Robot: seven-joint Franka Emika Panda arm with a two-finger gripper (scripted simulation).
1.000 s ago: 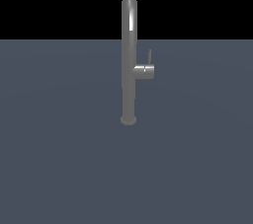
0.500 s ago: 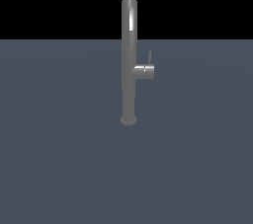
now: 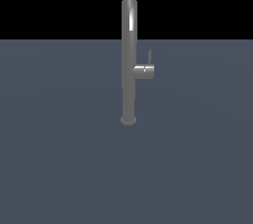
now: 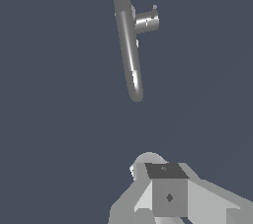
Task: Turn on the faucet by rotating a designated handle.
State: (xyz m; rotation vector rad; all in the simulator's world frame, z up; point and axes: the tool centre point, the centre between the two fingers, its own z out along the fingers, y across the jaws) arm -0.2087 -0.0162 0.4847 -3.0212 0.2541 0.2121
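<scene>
The faucet [image 3: 129,60] is a tall slim grey pipe with an arched top, standing upright on a small round base on the dark grey surface [image 3: 59,159]. A short stub [image 3: 144,71] sticks out toward the exterior view's right. The handle [image 3: 149,56], a thin grey lever, points straight up from the stub's end. The wrist view looks down on the faucet [image 4: 129,50] from above, and only the tip of the handle [image 4: 154,7] shows past the stub. Grey blocks of my gripper [image 4: 167,191] fill that view's edge, well away from the faucet. The fingers' spacing is unclear. The exterior view does not show the gripper.
A flat dark grey surface spreads all around the faucet's base [image 3: 128,119]. Beyond its far edge the background is black. Nothing else stands in view.
</scene>
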